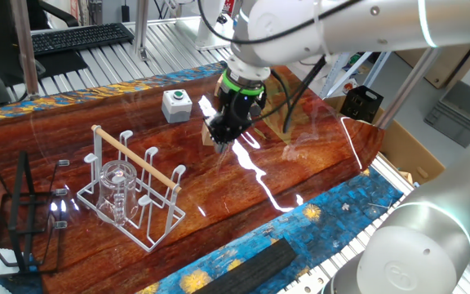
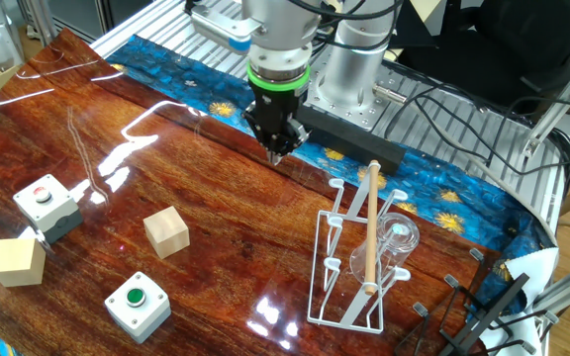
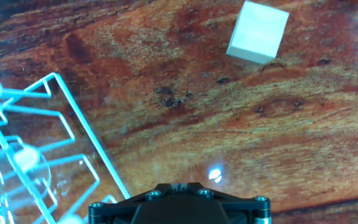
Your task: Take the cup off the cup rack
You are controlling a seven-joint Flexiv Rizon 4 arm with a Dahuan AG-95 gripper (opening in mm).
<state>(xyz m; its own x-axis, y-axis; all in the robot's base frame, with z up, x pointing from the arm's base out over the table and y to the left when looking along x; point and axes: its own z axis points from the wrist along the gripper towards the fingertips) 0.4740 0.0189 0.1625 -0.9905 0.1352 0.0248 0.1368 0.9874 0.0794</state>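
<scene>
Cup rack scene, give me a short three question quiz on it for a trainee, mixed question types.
1. True or false: the cup sits on the cup rack.
2. Multiple choice: the gripper is
A. closed around the cup
B. shut, above bare table, apart from the rack
C. open over a wooden block
3. Short answer: what colour is the button on the box nearest the rack in the other fixed view?

Key:
1. True; it stands among the rack's pegs.
2. B; its fingers are together and hold nothing.
3. Green.
</scene>
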